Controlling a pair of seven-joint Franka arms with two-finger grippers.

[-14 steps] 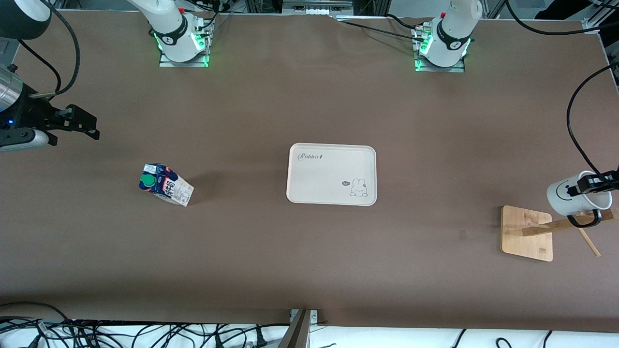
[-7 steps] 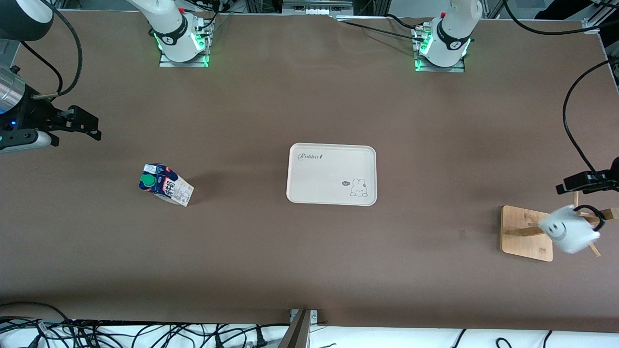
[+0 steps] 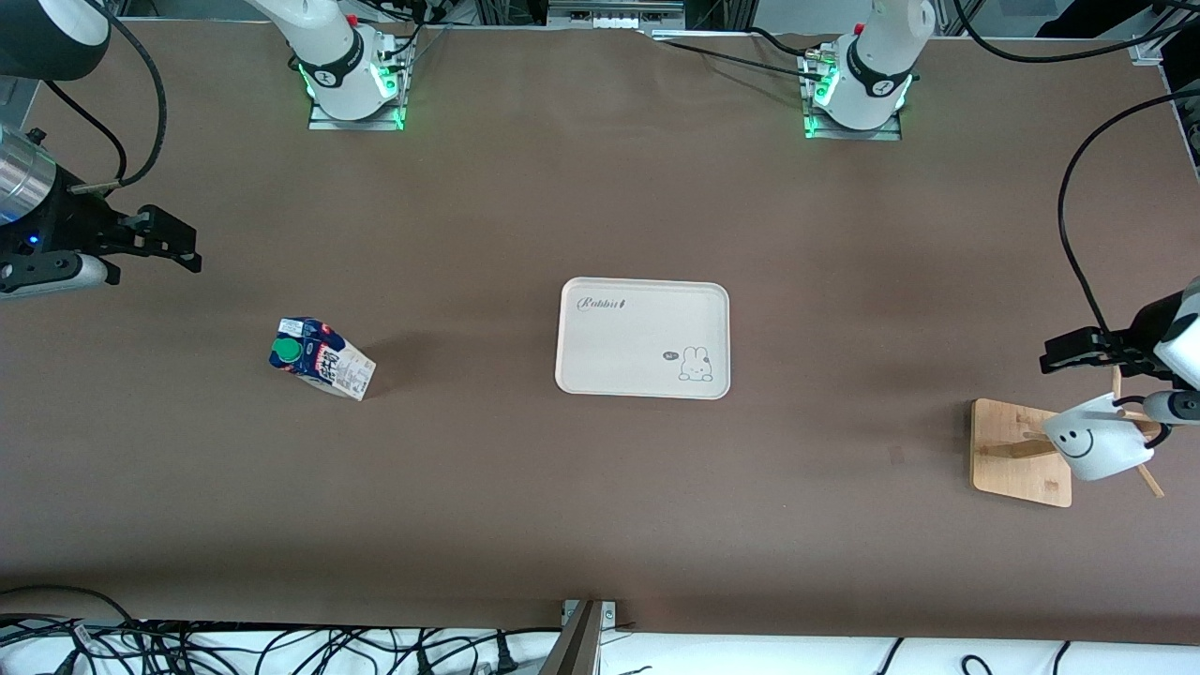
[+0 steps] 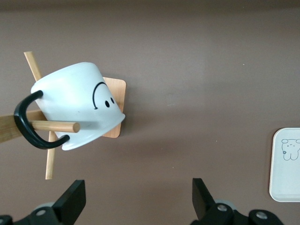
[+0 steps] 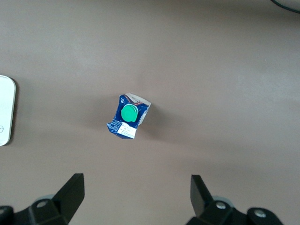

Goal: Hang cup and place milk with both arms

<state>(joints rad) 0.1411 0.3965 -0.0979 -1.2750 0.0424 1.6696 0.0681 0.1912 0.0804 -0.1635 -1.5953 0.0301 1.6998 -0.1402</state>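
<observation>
The cup (image 3: 1097,448) hangs by its black handle (image 4: 29,123) on a peg (image 4: 52,126) of a wooden rack (image 3: 1022,452) at the left arm's end of the table; it tilts, its smiley face showing, and nothing grips it. The left gripper (image 3: 1078,354) is in the air just beside the rack, jaws spread wide and empty; in the left wrist view its fingers (image 4: 70,201) stand well apart with the cup clear of them.

The milk (image 3: 322,359) stands on the table toward the right arm's end, well apart from everything else, green cap (image 5: 129,113) up. The right gripper (image 3: 159,242) hovers over bare table near that end, jaws likewise apart and holding nothing.

Between milk and rack, near the table's middle, lies a cream tray (image 3: 643,309) with a rabbit drawing and the word "Rabbit".

The table (image 3: 600,506) is covered in plain brown matte material. The two arm bases (image 3: 352,80) sit on plates lit green along the edge farthest from the front camera. Black cables (image 3: 234,647) are heaped on a white surface along the nearest edge, and metal framing shows past the bases.
</observation>
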